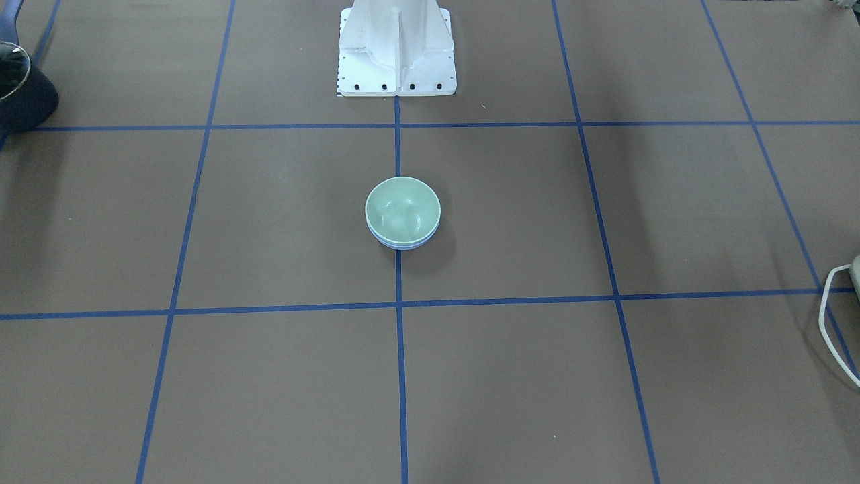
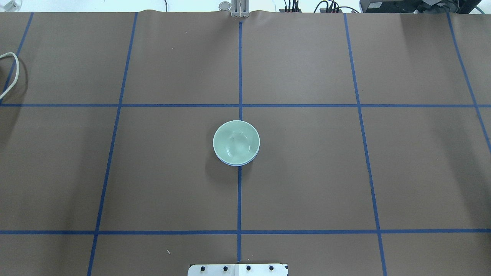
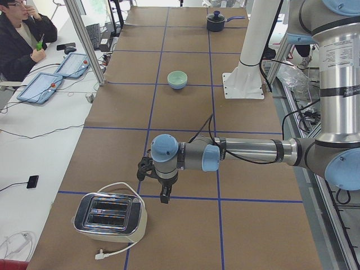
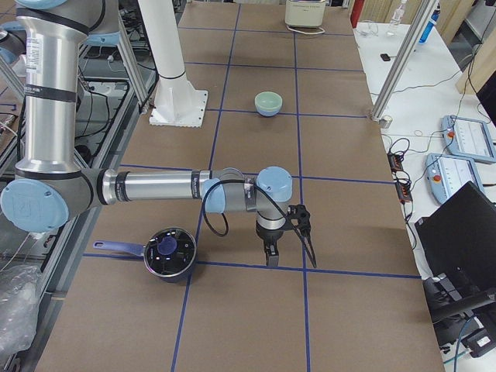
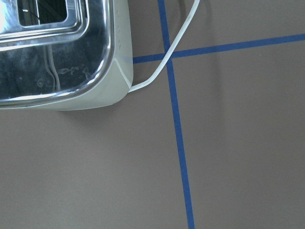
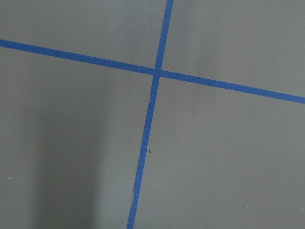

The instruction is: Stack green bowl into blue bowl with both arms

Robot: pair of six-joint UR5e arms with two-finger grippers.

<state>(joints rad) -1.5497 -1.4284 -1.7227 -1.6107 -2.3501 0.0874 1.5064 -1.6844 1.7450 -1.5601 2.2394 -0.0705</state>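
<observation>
The green bowl sits nested inside the blue bowl at the table's centre, on the middle tape line. Only the blue bowl's rim shows under the green bowl in the overhead view. The green bowl also shows there. My left gripper hangs over the table far from the bowls, next to a toaster. My right gripper hangs over the table far from the bowls, next to a pot. Both grippers show only in the side views, so I cannot tell whether they are open or shut. Nothing shows in them.
A chrome toaster with a white cable stands at the table's end on my left. A dark lidded pot stands at the end on my right. The white pedestal stands behind the bowls.
</observation>
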